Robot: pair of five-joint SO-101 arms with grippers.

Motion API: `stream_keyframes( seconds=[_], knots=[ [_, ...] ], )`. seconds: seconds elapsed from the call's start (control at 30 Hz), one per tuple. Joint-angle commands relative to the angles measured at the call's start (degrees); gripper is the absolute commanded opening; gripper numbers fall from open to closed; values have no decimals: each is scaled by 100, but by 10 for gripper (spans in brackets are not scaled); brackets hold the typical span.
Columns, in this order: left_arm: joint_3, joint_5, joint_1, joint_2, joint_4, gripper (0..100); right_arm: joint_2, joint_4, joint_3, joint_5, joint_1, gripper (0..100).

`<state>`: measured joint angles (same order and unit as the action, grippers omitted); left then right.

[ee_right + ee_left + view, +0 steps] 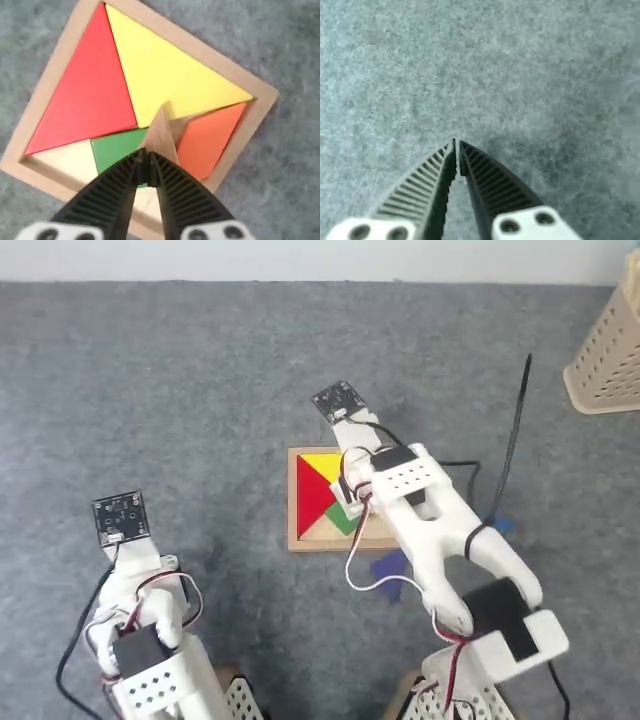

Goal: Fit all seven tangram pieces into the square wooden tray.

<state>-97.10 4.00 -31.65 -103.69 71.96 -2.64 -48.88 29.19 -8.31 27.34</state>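
The square wooden tray (261, 101) lies on grey carpet (480, 60) near the middle of the table, seen in my high view under the right arm (430, 520). In the right wrist view I count 4 pieces lying flat inside it: a large red triangle (85, 100) and a large yellow triangle (165, 75) side by side, an orange parallelogram (210, 140) against 1 wall, and a green square (115, 152) touching the red triangle; the bare pale tray floor shows in the corner beside the green square.

A tan triangle (161, 131) stands tilted up on edge over the gap between the green square and the orange parallelogram, its point reaching the yellow triangle. The right pincer (148, 165) is pinched nearly closed on this tan triangle, with only the thin piece between the ribbed jaws.

In the high view a blue piece (390, 565) lies on the carpet just beside the tray, partly under the right arm.

The left pincer (456, 150) hangs over bare carpet, well apart from the tray. Its jaws are closed to a sliver at the tips and hold nothing.

A beige perforated basket (610, 350) stands at the far right edge.
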Motion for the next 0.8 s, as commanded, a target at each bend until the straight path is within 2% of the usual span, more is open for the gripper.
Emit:
stream_keyframes(
  seconds=[0.0,0.3,0.43,0.57,0.77],
  knots=[
    [48,-53,9,-18,18,13,-127,84,-281,97,-207,22],
    [48,-53,9,-18,18,13,-338,31,-360,114,-22,22],
    [48,-53,9,-18,18,13,-303,-119,-387,448,189,22],
    [48,-53,9,-18,18,13,-259,-127,-431,457,207,22],
    [48,-53,9,-18,18,13,514,-154,-440,501,233,22]
  ],
)
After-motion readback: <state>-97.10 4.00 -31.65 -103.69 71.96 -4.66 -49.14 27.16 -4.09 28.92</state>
